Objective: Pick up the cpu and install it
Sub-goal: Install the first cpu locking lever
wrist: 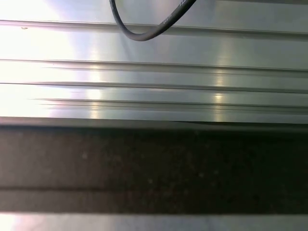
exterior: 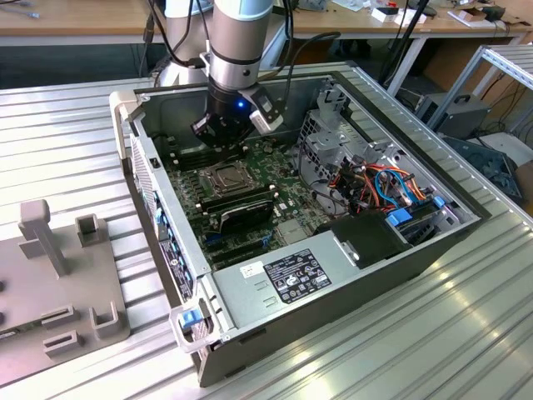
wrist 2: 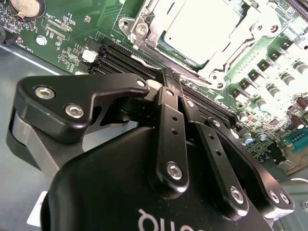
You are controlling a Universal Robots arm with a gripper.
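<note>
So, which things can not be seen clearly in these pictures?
- The gripper fingertips: in the second wrist view the gripper's own body covers them; I cannot tell if they hold anything.
- The cpu: the socket frame overlaps its edges and the picture edge cuts it, so seating is unclear.
- In the exterior view the arm hides the board behind it.

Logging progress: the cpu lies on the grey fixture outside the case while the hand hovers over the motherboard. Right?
Not quite: the cpu lies in the socket, as the second wrist view shows; the hand does hover over the motherboard.
</note>
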